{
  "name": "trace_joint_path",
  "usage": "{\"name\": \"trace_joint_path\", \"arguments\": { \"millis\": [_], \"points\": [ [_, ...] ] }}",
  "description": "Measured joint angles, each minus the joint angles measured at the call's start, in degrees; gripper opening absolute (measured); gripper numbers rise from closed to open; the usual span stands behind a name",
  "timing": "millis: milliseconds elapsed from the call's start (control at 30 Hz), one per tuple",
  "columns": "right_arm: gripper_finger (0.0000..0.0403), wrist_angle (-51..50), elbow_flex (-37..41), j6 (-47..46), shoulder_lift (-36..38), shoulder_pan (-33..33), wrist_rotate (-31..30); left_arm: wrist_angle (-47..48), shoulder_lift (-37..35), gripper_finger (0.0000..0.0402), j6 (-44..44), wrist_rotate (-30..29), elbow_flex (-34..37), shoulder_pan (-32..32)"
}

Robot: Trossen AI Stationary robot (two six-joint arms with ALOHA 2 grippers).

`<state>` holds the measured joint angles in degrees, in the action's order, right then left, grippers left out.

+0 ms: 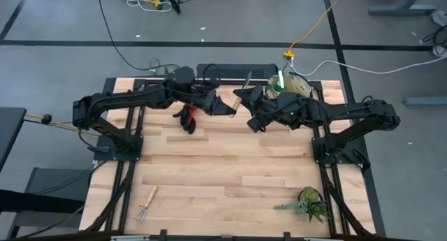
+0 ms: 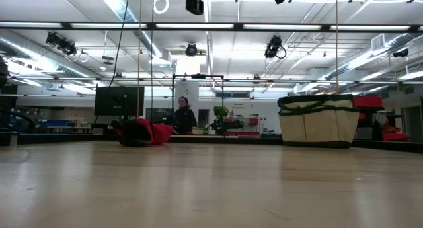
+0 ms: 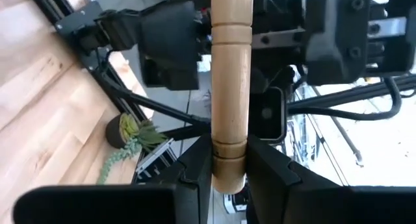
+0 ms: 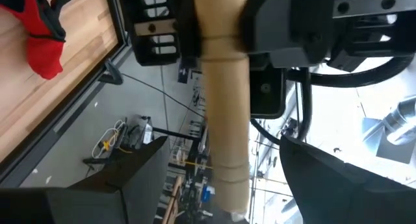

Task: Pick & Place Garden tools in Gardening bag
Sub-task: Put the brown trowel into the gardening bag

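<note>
My left gripper (image 1: 228,108) (image 3: 227,175) is shut on the wooden handle of the silver trowel (image 1: 239,99), held above the table's far middle. The blade (image 1: 248,78) points toward the far edge. My right gripper (image 1: 253,105) (image 4: 224,152) is open and faces the left one. Its two fingers stand on either side of the handle (image 4: 224,113) without touching it. The red-and-black gloves (image 1: 187,117) (image 2: 142,132) lie on the table near the left gripper. The beige bag (image 1: 295,84) (image 2: 317,119) stands at the far right, a green piece (image 1: 279,79) sticking out of it. The little rake (image 1: 147,202) lies at the near left. My left gripper pinches the trowel's wooden handle at its free end (image 3: 227,160) between its two fingers (image 3: 195,169). The rest of the handle runs on away from the fingers toward my right gripper. The trowel is lifted clear of the table.
A leafy green plant (image 1: 307,203) sits at the near right. Both arms' bases stand on frames at the table's left and right sides. Open wood lies between the grippers and the near edge. A person (image 2: 183,115) stands in the room beyond the table.
</note>
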<state>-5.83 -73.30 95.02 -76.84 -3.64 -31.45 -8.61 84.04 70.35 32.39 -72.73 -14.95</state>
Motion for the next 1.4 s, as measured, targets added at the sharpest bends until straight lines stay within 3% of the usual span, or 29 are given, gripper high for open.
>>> {"name": "trace_joint_path", "arguments": {
  "millis": [633, 1400],
  "points": [
    [0.0219, 0.03, 0.0, 0.02, 0.02, 0.0, 0.01, 0.29, 0.21, 0.0087, 1.03, -4.91, 0.0, -0.02],
    [0.0118, -0.17, 0.05, 0.35, 0.02, 0.02, 0.01, 0.12, 0.08, 0.0089, 1.07, -5.34, 0.0, -0.1]
  ]
}}
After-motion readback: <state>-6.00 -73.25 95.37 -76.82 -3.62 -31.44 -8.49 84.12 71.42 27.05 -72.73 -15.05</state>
